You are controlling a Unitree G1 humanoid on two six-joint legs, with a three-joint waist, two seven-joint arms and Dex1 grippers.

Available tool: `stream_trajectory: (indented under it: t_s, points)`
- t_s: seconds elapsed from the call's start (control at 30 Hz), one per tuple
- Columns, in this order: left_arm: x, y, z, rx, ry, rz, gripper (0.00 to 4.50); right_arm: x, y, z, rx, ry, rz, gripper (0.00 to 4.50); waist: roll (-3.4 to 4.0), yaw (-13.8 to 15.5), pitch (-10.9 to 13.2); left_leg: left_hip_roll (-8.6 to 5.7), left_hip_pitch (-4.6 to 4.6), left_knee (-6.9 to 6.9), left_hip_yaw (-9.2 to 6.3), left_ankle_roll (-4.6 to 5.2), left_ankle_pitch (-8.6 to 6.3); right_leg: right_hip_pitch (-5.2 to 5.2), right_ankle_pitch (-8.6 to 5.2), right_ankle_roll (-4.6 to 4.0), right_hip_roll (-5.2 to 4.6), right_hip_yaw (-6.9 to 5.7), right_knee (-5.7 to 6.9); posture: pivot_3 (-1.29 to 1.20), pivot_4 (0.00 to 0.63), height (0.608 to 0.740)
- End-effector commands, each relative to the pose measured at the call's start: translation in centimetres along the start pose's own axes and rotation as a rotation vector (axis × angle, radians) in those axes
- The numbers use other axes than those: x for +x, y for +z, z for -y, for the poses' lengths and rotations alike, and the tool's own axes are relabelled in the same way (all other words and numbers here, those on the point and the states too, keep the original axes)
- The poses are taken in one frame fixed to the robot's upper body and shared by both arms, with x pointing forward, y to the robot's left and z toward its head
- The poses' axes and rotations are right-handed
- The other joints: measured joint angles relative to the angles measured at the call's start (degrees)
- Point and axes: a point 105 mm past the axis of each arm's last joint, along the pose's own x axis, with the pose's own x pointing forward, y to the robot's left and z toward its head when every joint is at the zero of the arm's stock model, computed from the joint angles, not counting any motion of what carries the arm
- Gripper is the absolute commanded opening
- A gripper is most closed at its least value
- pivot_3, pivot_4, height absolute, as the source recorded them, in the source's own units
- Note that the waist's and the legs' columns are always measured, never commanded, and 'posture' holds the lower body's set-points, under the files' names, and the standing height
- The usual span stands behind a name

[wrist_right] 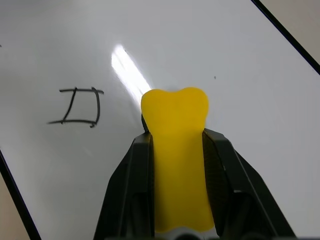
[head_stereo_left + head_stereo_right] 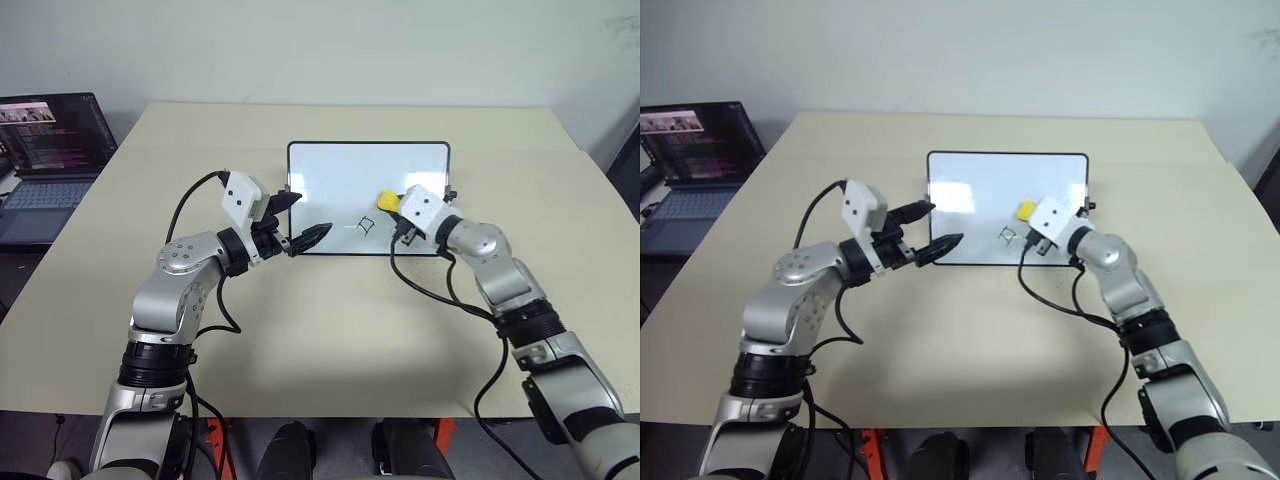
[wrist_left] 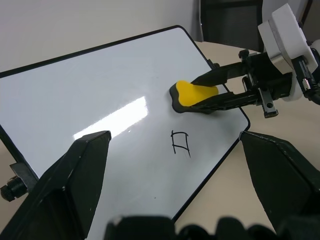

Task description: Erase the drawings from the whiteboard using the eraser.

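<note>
Eraser [image 1: 175, 150] sits clamped between the two black fingers of the right gripper [image 3: 210, 92], its yellow end sticking out past the fingertips and its dark underside on or just above the whiteboard [image 2: 340, 175], near the board's right edge. Whether it presses on the surface I cannot tell. One drawing [image 3: 180, 143], a rough rectangle, shows on the board, toward the near edge and just beside the eraser, untouched; the rest of the board looks wiped clean apart from glare. The board stands propped at a slant on the beige table [image 2: 300, 330], toward the far edge and about midway between the sides. Left gripper [image 2: 296, 222] hovers with fingers spread apart and empty at the board's near left corner, not visibly touching the frame. Risk one: nothing seems to pin the board, so a firm sideways wipe could push it across the table instead of rubbing the ink off. Risk two: the eraser is held by its narrow sides, so heavy downward pressure could twist it in the grip or pop it out. Risk three: a stroke set slightly off would pass beside the sketch, or run over the near edge, leaving strokes behind. A laptop [image 2: 50, 150] sits well apart at the left, out of harm's way.
</note>
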Motion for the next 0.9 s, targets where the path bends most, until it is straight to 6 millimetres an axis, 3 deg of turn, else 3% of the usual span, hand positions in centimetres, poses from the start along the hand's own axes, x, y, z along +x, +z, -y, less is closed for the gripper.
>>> stream_trajectory:
  t_s: [0.03,0.47,0.9]
  points:
    - [0.1,1.6,0.0,0.045,-0.007,0.045,4.5,-1.2,-1.1,1.5,0.05,-0.052,-0.048,1.06,0.0,0.0,0.0,0.0,0.0,0.0,-0.01,0.0,0.0,0.0,0.0,0.0,0.0,-0.01,0.01,0.0,0.15,0.74]
    - [-0.2,1.5,0.0,0.051,-0.005,0.037,4.5,-2.3,3.5,2.5,0.238,-0.093,0.04,1.06,0.0,-0.1,0.0,0.02,-0.09,-0.05,-0.02,0.0,0.0,-0.05,0.0,0.0,0.01,0.0,-0.16,0.0,0.15,0.74]
    - [-0.3,1.6,0.2,0.053,-0.01,0.031,4.5,-2.3,3.7,1.8,0.267,-0.081,0.031,1.06,0.01,-0.1,0.0,0.01,-0.1,-0.06,-0.02,0.0,-0.01,-0.05,0.0,0.0,0.01,-0.01,-0.18,0.0,0.15,0.74]
